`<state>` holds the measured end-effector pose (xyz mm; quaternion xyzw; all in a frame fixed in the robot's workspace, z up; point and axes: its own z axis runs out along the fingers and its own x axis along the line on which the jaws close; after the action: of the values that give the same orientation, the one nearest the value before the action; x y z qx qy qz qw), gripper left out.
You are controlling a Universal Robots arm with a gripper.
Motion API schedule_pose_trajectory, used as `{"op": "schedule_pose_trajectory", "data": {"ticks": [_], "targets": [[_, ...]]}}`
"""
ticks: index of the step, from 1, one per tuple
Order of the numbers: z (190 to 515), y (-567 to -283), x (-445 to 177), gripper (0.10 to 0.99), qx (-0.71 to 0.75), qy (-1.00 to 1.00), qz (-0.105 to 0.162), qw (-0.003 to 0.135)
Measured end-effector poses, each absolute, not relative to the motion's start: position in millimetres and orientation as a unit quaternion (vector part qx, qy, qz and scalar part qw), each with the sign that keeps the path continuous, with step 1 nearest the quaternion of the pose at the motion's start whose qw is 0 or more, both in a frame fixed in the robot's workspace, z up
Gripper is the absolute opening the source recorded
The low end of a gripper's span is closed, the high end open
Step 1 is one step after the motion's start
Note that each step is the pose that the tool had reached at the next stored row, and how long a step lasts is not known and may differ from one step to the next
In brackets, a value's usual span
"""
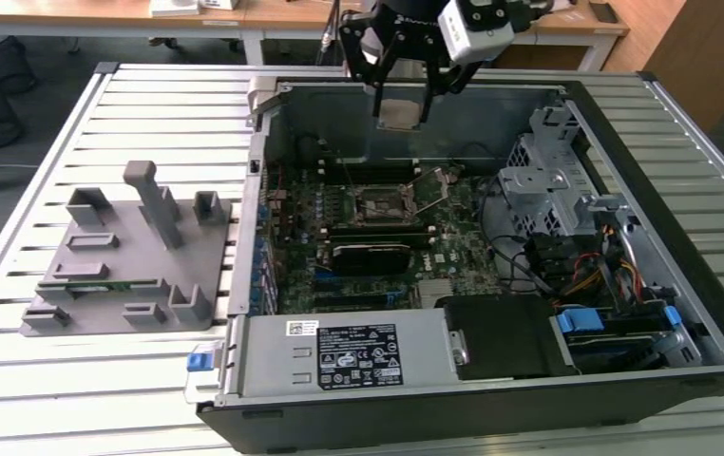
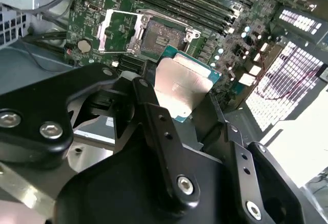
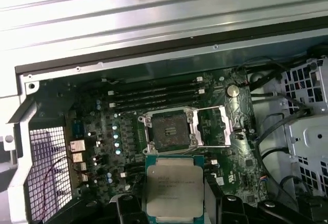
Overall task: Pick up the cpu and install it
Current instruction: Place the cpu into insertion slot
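Hand (image 1: 403,109) grasping cpu (image 3: 175,185) above open case (image 1: 464,427) on slatted table (image 1: 146,104); desks (image 1: 274,11) behind.

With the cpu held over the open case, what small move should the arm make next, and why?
Probably carry the cpu over the socket and lower. The gripper holds it above the motherboard; the socket's frame stands open and empty, and the chip seems offset from it.

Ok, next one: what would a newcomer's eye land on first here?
The cpu, silvery top showing, is clamped in the jaws above the open computer case. Inside, the motherboard's socket lies open and empty. On the exterior view's left, a grey holder block sits on the slatted table.
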<state>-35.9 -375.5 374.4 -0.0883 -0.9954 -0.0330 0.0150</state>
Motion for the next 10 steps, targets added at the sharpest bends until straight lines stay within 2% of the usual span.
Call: {"op": "schedule_pose_trajectory", "data": {"ticks": [10], "targets": [[373.3, -375.5, -35.9, 0.533, -0.173, -0.984, -0.034, 0.012]]}}
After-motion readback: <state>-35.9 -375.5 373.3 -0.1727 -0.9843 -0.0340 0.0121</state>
